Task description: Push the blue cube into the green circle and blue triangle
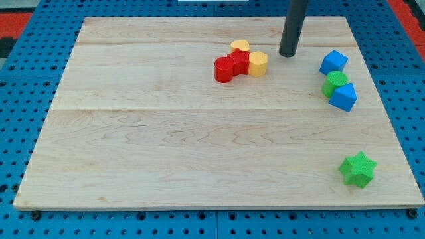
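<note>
The blue cube (333, 62) sits near the view's right edge of the wooden board (166, 146), at the upper right. Just below it the green circle (335, 82) touches it, and the blue triangle (343, 97) lies against the green circle's lower side. The three form a short column. My tip (288, 54) stands on the board to the left of the blue cube, about a block's width or more away from it and touching no block.
A cluster lies left of my tip: a yellow block (240, 46), a yellow hexagon-like block (258, 64), a red block (240, 62) and a red cylinder-like block (224, 70). A green star (358, 168) sits at the lower right.
</note>
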